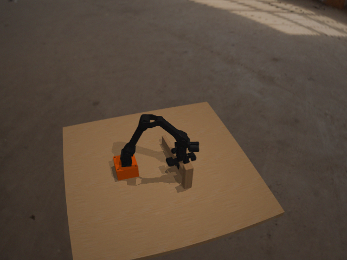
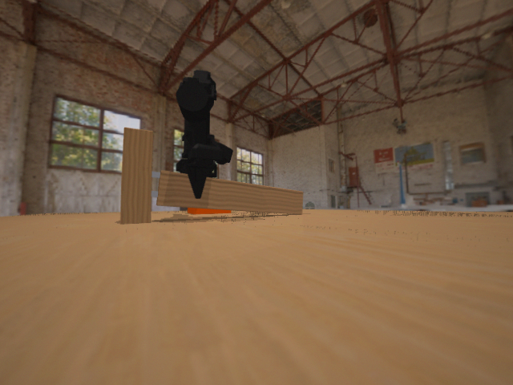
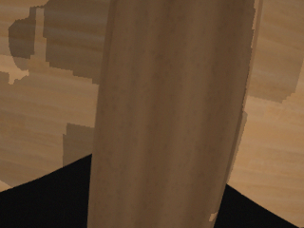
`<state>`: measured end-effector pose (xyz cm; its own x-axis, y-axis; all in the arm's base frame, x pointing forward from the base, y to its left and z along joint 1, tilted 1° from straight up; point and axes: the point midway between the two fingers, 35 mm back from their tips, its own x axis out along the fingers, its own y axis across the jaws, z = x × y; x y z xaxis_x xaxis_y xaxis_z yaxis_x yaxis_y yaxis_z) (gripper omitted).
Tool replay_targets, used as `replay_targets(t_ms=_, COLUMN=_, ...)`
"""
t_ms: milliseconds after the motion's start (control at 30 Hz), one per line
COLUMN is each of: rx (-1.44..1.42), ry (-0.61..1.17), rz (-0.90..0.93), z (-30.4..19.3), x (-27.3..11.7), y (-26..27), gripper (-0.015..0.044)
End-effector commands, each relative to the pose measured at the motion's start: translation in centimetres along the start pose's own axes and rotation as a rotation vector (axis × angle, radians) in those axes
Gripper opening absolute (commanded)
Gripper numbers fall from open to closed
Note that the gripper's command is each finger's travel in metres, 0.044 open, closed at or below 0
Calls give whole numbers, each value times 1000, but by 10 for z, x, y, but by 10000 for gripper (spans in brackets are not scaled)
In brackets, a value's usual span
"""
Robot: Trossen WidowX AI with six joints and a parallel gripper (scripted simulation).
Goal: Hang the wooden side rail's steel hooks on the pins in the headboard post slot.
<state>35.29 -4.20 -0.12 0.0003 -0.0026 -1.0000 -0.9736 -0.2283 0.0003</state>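
Top view: the gripper (image 1: 182, 163) (image 2: 199, 196) (image 3: 146, 163) stood over the near-right part of the table (image 1: 117, 212) (image 2: 269, 289) (image 3: 275, 142), above the post end of the wooden side rail (image 1: 167, 147) (image 2: 252, 194) (image 3: 166, 114). The rail's long axis ran from the headboard post (image 1: 187, 177) (image 2: 136, 176), on the side of the table's near-right corner, back toward the far edge.

Exterior view: the fingers were closed on the rail near its raised end, which lay just beside the upright post; the far end was low, apparently on the table. Two steel hooks (image 2: 155, 193) bridged the narrow gap; their seating on the pins could not be seen.

Wrist view: the rail passed lengthwise between the dark fingers. The coming move probably turned on the post lying beyond the held end, along the rail's axis: a slight push that way, then lowering before release.
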Motion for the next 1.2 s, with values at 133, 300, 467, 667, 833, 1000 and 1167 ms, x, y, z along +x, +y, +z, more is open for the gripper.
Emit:
replay_targets(t_ms=133, rx=-2, ry=5, rz=-14, z=-3, x=-4, y=-5, gripper=0)
replay_targets(t_ms=300, rx=-2, ry=5, rz=-14, z=-3, x=-4, y=-4, gripper=0)
replay_targets(t_ms=467, rx=-2, ry=5, rz=-14, z=-4, x=-3, y=-3, gripper=0)
replay_targets(t_ms=667, rx=-2, ry=5, rz=-14, z=-4, x=-2, y=-3, gripper=0)
replay_targets(t_ms=833, rx=-2, ry=5, rz=-14, z=-5, x=-2, y=-2, gripper=0)
replay_targets(t_ms=1000, rx=-2, ry=5, rz=-14, z=-5, x=-1, y=-1, gripper=0)
replay_targets(t_ms=1167, rx=-2, ry=5, rz=-14, z=-6, x=-1, y=-1, gripper=0)
